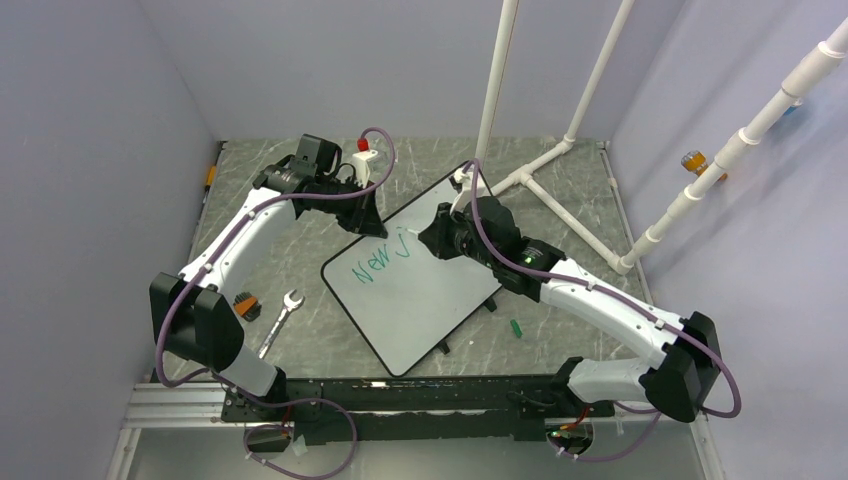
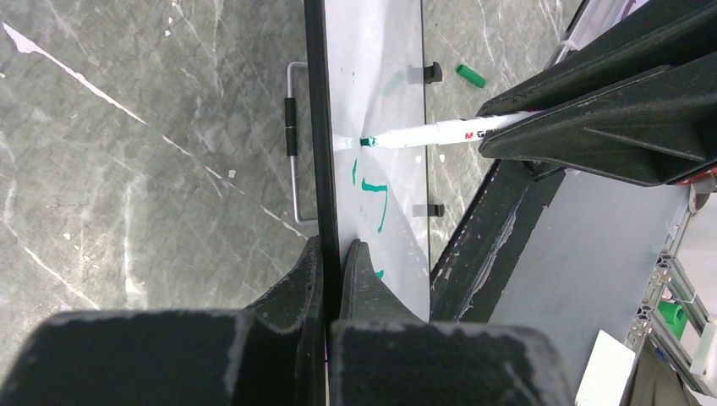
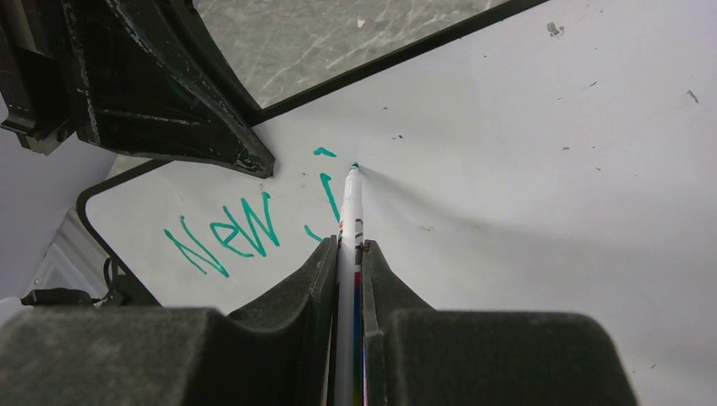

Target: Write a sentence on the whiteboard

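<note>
The whiteboard (image 1: 420, 280) is held up tilted above the table; it also shows in the right wrist view (image 3: 524, 169) and edge-on in the left wrist view (image 2: 372, 85). The sentence (image 1: 378, 260) reads "New j" in green; the lettering shows in the right wrist view (image 3: 245, 228) too. My left gripper (image 1: 368, 218) (image 2: 332, 254) is shut on the whiteboard's black rim at its far left edge. My right gripper (image 1: 432, 238) (image 3: 348, 249) is shut on a white marker (image 3: 348, 211) whose green tip (image 3: 354, 168) touches the board just right of the "j". The marker also shows in the left wrist view (image 2: 423, 134).
A silver wrench (image 1: 280, 320) and a small orange-black part (image 1: 246, 305) lie left of the board. A green marker cap (image 1: 516, 328) lies to its right. White PVC pipes (image 1: 540, 165) stand behind the board. A wire handle (image 2: 292, 144) lies beside the rim.
</note>
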`<state>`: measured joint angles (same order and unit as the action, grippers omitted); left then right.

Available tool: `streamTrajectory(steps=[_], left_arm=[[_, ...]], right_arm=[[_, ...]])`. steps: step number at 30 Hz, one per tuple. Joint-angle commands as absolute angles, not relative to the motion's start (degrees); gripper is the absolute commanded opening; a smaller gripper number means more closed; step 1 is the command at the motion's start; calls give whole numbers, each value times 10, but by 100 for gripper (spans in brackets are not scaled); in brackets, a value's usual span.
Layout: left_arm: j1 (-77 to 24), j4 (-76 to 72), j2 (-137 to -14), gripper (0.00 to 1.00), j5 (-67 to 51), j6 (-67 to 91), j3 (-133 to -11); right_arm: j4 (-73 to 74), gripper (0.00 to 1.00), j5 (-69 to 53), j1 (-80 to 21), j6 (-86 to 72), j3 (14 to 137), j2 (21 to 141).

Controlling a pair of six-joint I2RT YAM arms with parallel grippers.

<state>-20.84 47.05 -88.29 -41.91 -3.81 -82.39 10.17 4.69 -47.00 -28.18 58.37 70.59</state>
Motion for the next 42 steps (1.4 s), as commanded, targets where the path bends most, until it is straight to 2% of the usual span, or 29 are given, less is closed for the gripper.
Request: streamTrajectory(steps=[1,20,33,42], left_arm=[[-224,452,-871,0,-379,-115,-817],[-224,452,-869,0,-374,-116,-819],[-225,452,-871,0,-376,-115,-818],[-228,452,-871,0,-375,-115,-818]], right_arm=[[89,0,31,-468,-286,587,714],[100,0,23,-468,-304,532,684],[139,0,78,-468,-286,584,704],[132,0,61,-467,-275,621,736]])
